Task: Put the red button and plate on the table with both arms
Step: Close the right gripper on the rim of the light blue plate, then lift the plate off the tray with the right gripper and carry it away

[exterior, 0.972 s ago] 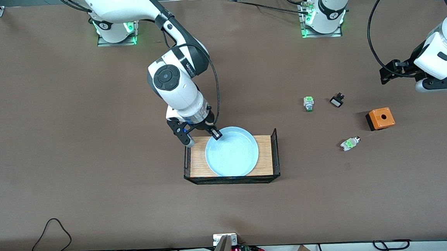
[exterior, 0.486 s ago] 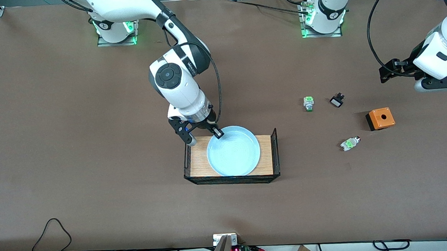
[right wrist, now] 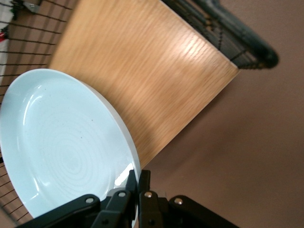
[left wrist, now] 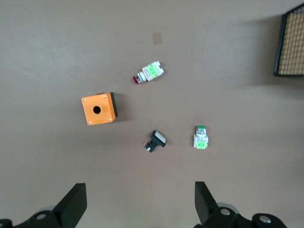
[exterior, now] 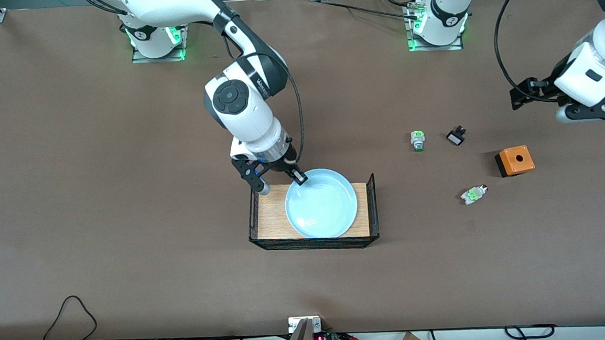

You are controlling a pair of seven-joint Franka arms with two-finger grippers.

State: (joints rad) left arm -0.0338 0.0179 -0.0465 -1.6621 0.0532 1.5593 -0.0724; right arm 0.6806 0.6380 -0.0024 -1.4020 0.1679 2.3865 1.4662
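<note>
Over the wooden shelf, the right claw is pinching the plate rim at its 10 o'clock edge, while the left claw is hanging open above the table.

Pale blue plate tilted over the shelf; red button lying on table.
</note>
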